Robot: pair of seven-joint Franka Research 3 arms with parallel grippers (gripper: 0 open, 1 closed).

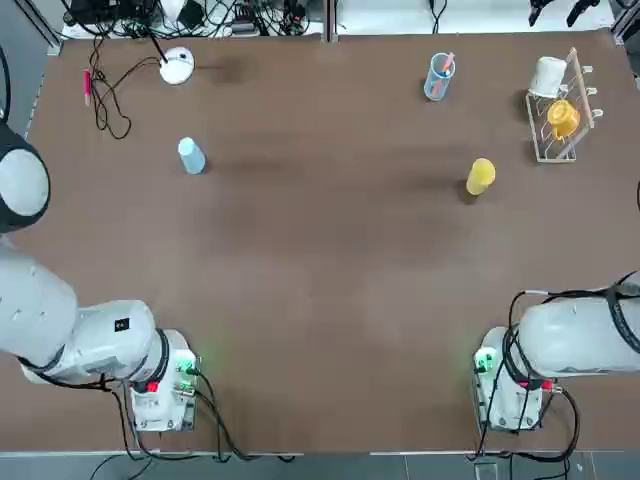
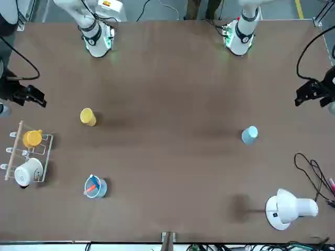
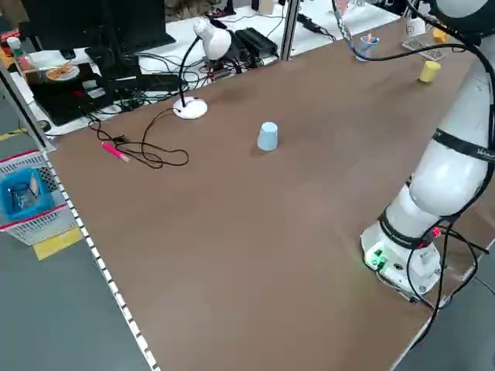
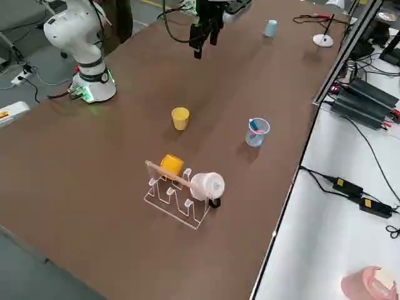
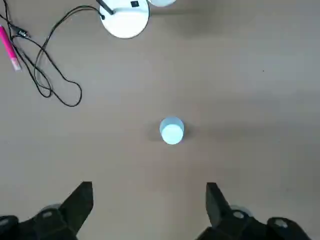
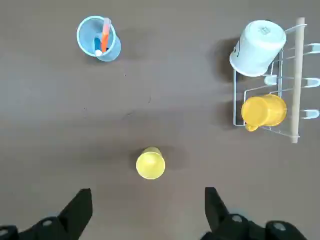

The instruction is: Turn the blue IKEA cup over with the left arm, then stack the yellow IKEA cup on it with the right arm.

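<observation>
Top view, both end effectors out of frame

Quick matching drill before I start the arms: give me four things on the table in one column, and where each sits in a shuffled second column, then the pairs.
Things:
1. blue IKEA cup
2. yellow IKEA cup
3. white cup
4. see-through blue tumbler

Places:
A. hung on the wire rack
B. alone on bare table, on the left arm's side
C. far edge, holding an orange and a blue stick
D. on bare table, nearest the rack

Pairs: 1-B, 2-D, 3-A, 4-C
</observation>
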